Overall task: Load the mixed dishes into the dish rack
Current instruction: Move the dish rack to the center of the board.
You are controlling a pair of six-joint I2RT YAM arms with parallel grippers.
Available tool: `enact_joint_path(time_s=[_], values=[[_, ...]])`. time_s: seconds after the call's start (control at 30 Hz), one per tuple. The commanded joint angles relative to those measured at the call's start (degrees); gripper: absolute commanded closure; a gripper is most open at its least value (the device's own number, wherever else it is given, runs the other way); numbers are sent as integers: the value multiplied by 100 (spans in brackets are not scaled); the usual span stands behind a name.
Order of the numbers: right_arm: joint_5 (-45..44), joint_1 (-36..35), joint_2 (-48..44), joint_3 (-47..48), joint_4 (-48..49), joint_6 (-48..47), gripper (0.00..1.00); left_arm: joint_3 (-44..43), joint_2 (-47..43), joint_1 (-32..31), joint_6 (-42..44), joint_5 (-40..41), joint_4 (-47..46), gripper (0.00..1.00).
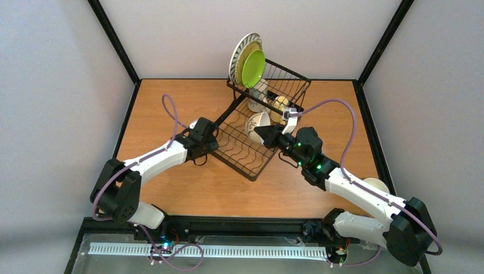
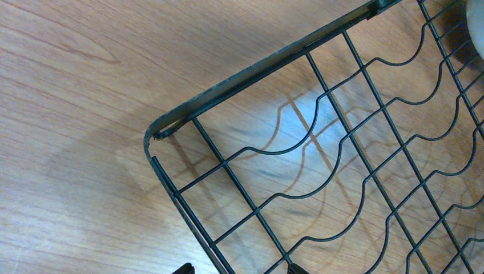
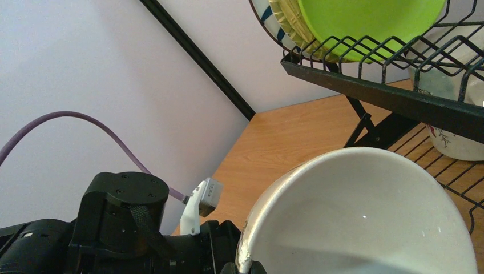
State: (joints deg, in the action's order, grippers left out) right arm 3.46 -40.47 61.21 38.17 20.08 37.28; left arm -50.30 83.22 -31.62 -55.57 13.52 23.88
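Right claw [image 1: 267, 135] clenched on white bowl [image 1: 257, 122] rim, seemingly above the rack [image 1: 245, 157]; left claw [image 1: 212, 144] released.

3 plates [image 1: 249, 61] stand at the back of the rack [image 1: 242, 153], a bowl [image 1: 258, 122] nearer its middle.

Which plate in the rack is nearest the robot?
The green plate. The yellowish plate and the striped plate stand behind it.
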Motion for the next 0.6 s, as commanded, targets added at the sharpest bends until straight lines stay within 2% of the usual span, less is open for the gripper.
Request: enact_joint_path(time_s=[0.0,0.07,0.13,0.37,0.57], values=[[13,48,-195,6,427,-99,98,4,126,-38,-137,-37,-40,9],[14,56,-200,6,419,-104,98,-1,202,-38,-174,-46,-56,12],[14,65,-226,-3,394,-107,98,9,272,-38,-205,-126,-123,18],[-4,120,-373,-22,266,-132,98,-39,570,-37,-387,-403,-257,59],[-188,157,-565,57,-100,-198,98,-122,756,-37,-690,-685,-289,98]])
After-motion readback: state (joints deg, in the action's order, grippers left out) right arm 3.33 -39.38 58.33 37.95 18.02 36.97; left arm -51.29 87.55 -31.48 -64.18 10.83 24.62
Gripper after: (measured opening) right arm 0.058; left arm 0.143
